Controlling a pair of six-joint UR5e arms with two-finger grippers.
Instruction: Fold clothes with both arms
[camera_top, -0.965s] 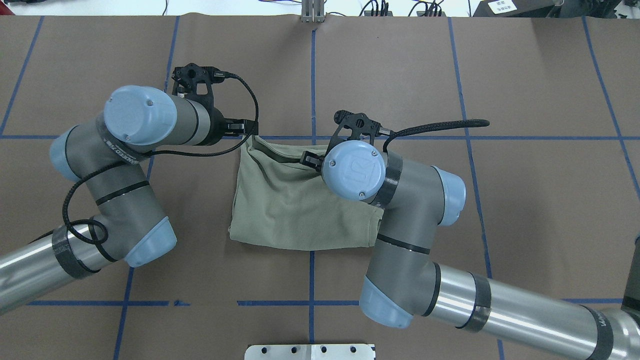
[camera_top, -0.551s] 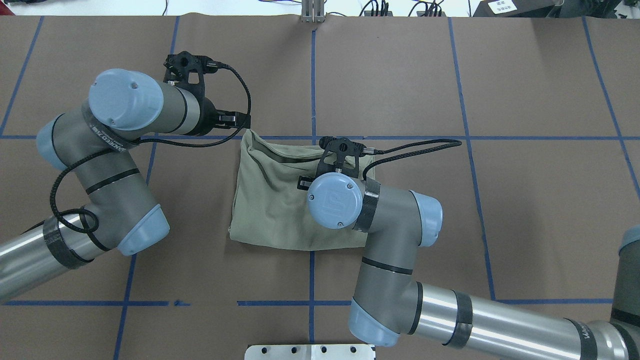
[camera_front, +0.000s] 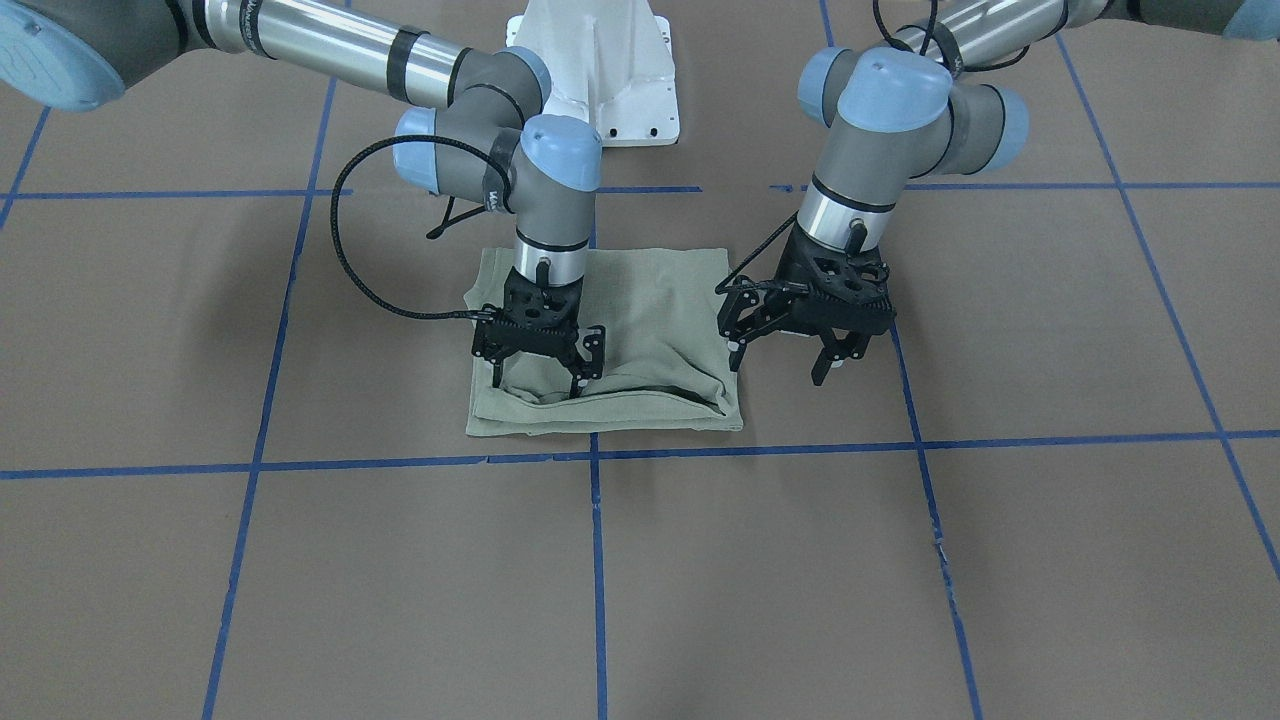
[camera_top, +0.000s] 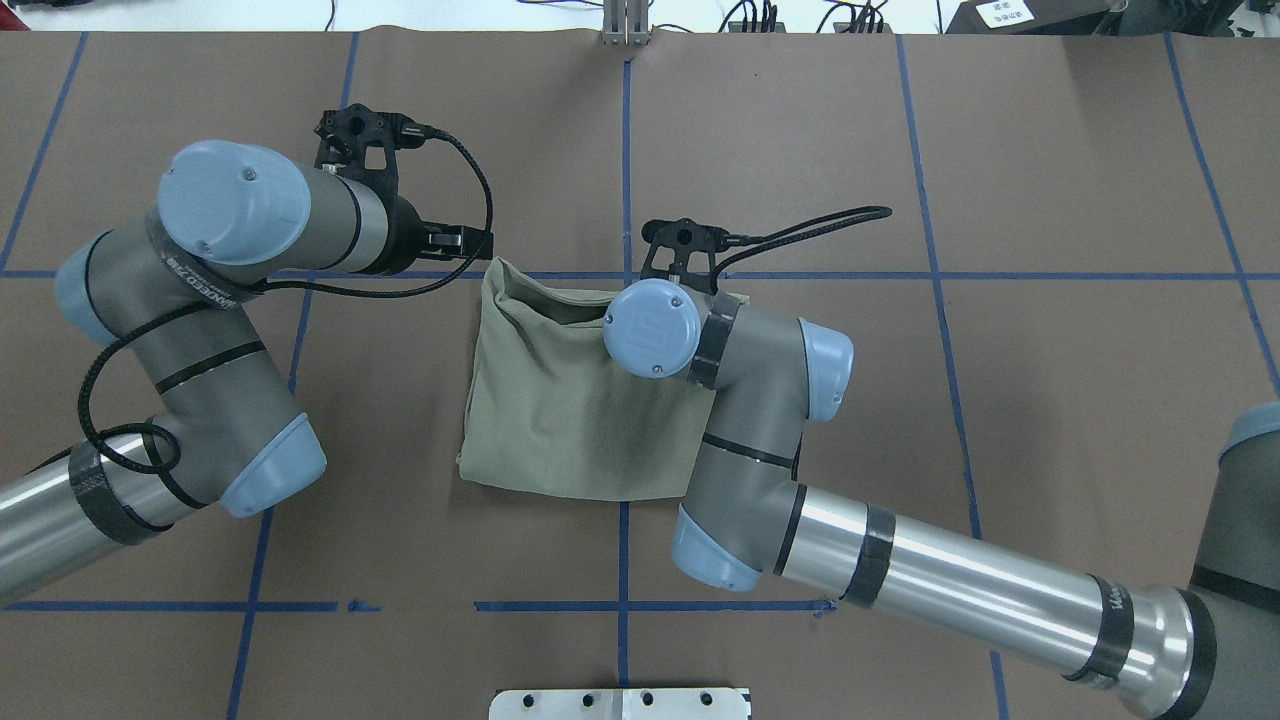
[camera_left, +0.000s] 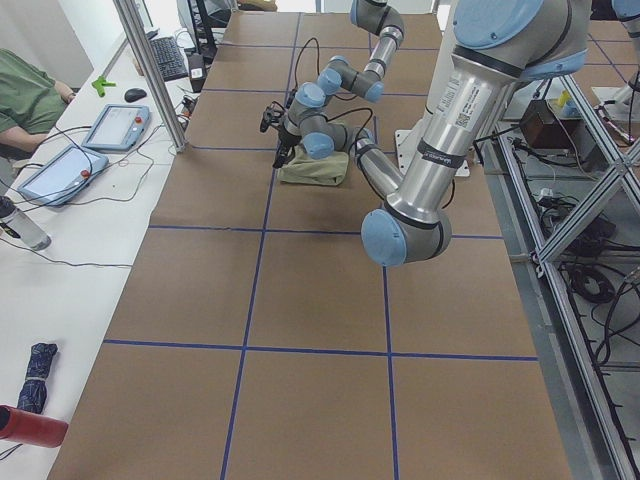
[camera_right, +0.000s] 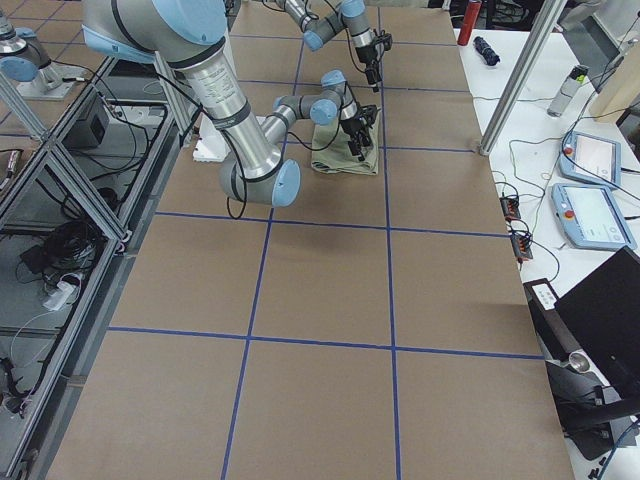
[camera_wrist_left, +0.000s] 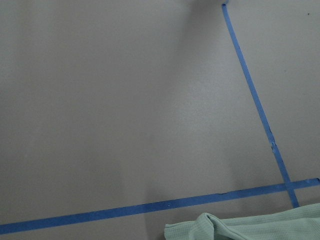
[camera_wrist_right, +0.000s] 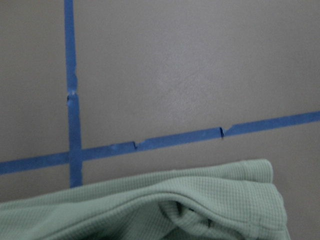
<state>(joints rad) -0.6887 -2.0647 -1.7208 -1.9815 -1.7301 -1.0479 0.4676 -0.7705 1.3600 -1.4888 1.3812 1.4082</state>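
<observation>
I see the shirt (camera_front: 650, 300) folded into a rectangle mid-table (camera_front: 900, 550). My right gripper (camera_front: 538, 380) stands over its rumpled edge farthest from the base, jaws apart, tips at the fabric. My left gripper (camera_front: 780, 362) hangs just beside the shirt's corner, jaws apart, empty.

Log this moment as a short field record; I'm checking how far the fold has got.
shirt: green shirt, folded into a rough rectangle, with the edge away from the robot bulging
right gripper: open, above that bulging edge; contact unclear
left gripper: open, beside the shirt, holding nothing
table: brown surface with blue tape grid
</observation>
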